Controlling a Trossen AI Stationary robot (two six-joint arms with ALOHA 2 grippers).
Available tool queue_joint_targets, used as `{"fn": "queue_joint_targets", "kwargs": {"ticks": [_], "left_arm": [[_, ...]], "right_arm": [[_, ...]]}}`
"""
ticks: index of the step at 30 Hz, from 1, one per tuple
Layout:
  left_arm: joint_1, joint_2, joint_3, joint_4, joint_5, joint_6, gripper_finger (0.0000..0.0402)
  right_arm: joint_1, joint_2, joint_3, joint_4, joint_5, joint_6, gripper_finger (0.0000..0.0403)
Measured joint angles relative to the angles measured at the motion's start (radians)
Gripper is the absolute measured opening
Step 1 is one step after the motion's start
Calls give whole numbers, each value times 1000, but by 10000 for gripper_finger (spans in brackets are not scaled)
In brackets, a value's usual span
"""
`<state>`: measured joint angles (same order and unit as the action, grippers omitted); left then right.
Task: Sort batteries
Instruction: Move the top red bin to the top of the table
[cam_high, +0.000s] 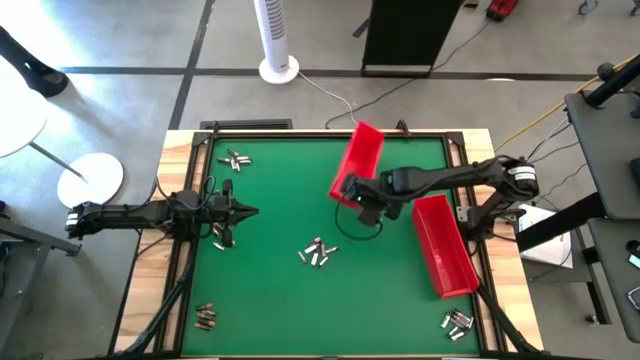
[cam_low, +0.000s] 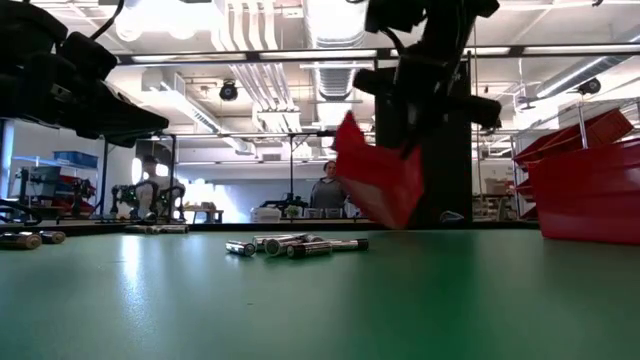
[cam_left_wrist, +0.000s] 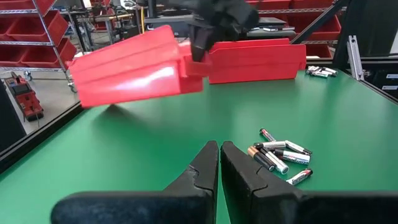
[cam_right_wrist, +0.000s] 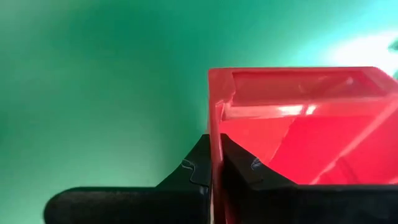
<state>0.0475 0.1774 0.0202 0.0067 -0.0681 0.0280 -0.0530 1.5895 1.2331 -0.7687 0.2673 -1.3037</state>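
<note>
Gripping one red tray (cam_high: 360, 160) by its thin wall, the right gripper (cam_high: 352, 188) has its fingers pinched tight on the rim and holds it tilted clear of the green table (cam_high: 280, 290), probably to reposition it for sorting. The second red tray (cam_high: 443, 245) lies at three o'clock. The batteries (cam_high: 316, 253) sit in a loose heap at centre, with more clusters near the corners. The left gripper (cam_high: 250, 211), closed and empty, waits at nine o'clock.
</note>
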Motion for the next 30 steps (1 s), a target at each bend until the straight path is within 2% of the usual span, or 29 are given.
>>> {"fn": "queue_joint_targets", "kwargs": {"ticks": [3, 12, 20, 24, 30], "left_arm": [[0, 0, 0, 0, 0, 0, 0], [0, 0, 0, 0, 0, 0, 0], [0, 0, 0, 0, 0, 0, 0], [0, 0, 0, 0, 0, 0, 0], [0, 0, 0, 0, 0, 0, 0]], "right_arm": [[52, 31, 6, 102, 20, -94, 9], [104, 182, 145, 182, 25, -315, 9], [101, 339, 296, 176, 30, -312, 9], [103, 408, 362, 169, 107, -247, 12], [128, 457, 434, 53, 126, -224, 13]]}}
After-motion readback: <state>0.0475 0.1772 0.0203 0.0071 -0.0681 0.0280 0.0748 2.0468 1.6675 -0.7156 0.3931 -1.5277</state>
